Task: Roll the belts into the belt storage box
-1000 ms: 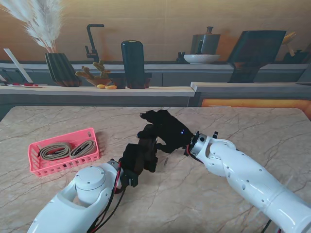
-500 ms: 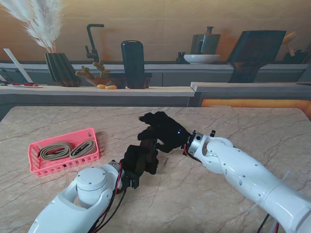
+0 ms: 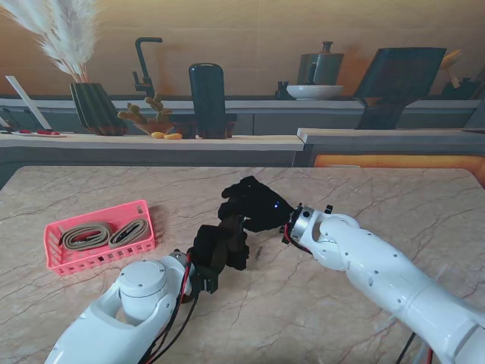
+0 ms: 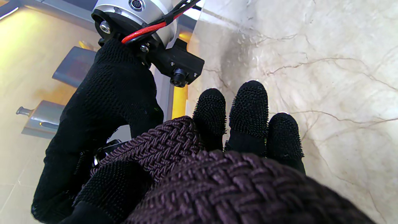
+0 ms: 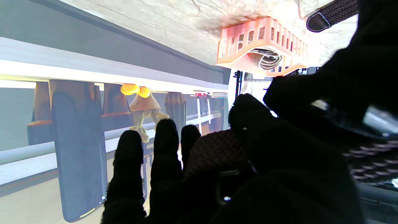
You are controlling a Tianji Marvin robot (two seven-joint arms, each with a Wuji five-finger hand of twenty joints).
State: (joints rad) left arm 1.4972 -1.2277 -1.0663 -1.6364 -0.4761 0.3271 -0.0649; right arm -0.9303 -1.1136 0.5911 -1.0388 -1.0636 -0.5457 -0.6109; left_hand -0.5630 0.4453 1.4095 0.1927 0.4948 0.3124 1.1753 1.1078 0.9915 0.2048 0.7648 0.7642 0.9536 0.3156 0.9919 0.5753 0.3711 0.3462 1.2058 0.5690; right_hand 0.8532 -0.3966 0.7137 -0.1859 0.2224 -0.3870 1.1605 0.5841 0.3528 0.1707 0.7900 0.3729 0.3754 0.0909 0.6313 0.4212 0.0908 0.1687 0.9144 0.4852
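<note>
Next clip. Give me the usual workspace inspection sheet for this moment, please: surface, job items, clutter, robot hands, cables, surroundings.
Surface: marble table, bare where visible.
Job's things: pink storage box on the left, two rolled beige belts inside; dark braided belt held mid-table.
Clutter: nothing seen.
Robot hands: left robot hand holding the dark braided belt, right robot hand part open and closing on it, meeting at centre.
Cables: red and black wires along the left wrist.
Surroundings: counter behind with pampas vase, faucet, white bowl.

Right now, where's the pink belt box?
Stand view: the pink belt box sits on the table's left side, left of the left hand, two rolled belts inside.
</note>
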